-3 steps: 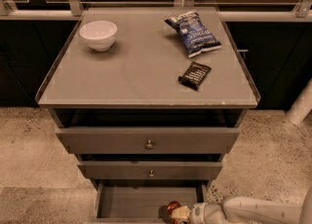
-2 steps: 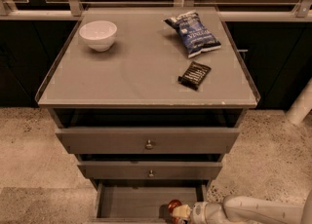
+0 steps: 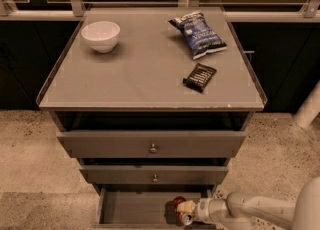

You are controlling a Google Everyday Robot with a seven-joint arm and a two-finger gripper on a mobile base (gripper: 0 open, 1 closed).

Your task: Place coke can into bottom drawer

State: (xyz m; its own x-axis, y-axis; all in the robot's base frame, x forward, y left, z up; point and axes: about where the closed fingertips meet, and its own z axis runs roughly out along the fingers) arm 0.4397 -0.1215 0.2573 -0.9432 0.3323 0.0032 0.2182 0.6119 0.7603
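The bottom drawer is pulled open at the foot of the grey cabinet, a shallow grey tray. The coke can, red with a silver end, is inside the drawer at its right side. My gripper reaches in from the lower right on the white arm and is shut on the can, holding it low over the drawer floor. I cannot tell whether the can touches the floor.
On the cabinet top stand a white bowl, a blue chip bag and a dark snack bar. Two closed drawers with small knobs sit above the open one. A white post stands on the floor at right.
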